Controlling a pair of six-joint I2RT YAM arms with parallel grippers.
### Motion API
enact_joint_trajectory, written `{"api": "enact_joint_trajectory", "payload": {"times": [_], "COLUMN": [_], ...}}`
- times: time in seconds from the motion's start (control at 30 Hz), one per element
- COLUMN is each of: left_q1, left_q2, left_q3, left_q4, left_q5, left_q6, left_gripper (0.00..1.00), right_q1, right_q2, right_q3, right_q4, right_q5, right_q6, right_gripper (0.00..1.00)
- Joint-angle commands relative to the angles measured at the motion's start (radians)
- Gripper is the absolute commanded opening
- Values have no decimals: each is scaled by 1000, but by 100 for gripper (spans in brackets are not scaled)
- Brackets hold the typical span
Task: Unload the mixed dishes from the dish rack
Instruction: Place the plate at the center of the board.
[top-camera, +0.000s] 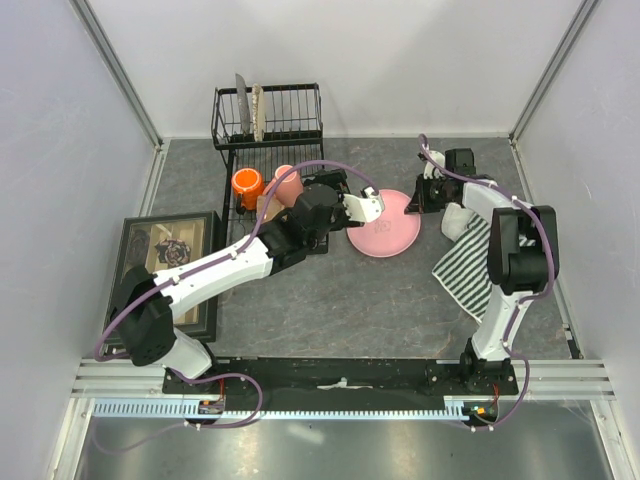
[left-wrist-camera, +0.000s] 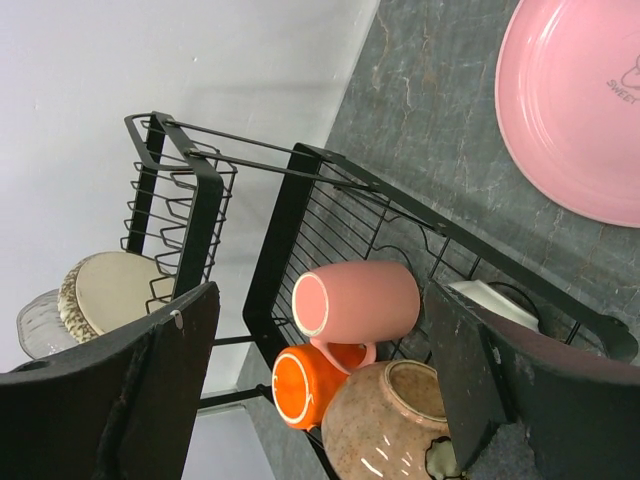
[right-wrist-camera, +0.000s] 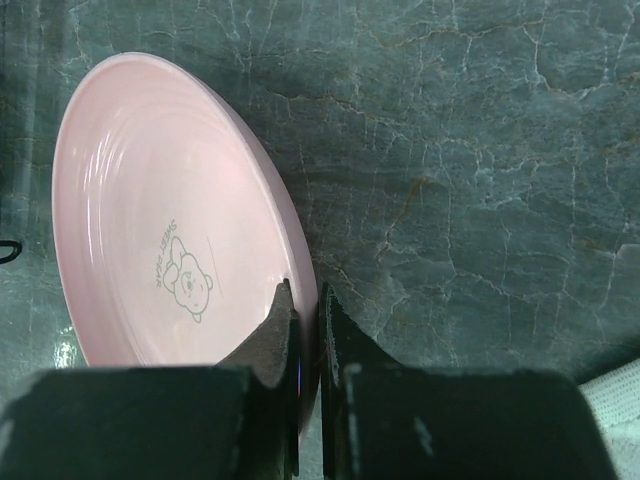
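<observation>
The black wire dish rack (top-camera: 268, 148) stands at the back left. On its base lie an orange mug (top-camera: 246, 185) and a pink mug (top-camera: 285, 185). In the left wrist view the pink mug (left-wrist-camera: 360, 300), the orange mug (left-wrist-camera: 305, 385), a tan-brown bowl (left-wrist-camera: 385, 425) and a white bowl (left-wrist-camera: 495, 300) lie together on the rack (left-wrist-camera: 300, 200). My left gripper (left-wrist-camera: 320, 305) hovers above them, open and empty. A pink dish (top-camera: 385, 237) with a bear print lies on the table. My right gripper (right-wrist-camera: 308, 300) is shut on the rim of the pink dish (right-wrist-camera: 160, 220).
A tan plate (left-wrist-camera: 105, 290) stands in the rack's upright back basket. A black-framed box of trinkets (top-camera: 165, 250) sits at the left. A striped cloth (top-camera: 465, 260) lies under the right arm, to the right of the dish.
</observation>
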Motion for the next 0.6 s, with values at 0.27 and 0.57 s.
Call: {"api": "enact_joint_trajectory", "payload": {"times": [0.27, 0.57], "left_q1": [0, 4], "left_q2": [-10, 15], "left_q3": [10, 14], "left_q4": [47, 72], "left_q5": [20, 23], "left_q6": [-32, -15], "left_gripper": [89, 89], "right_q1": [-8, -14], "right_q2": [207, 294], "right_q3": [262, 331], "right_q4": [3, 0], "right_q5": [35, 118], "right_q6": [-32, -59], "right_gripper": [1, 27]}}
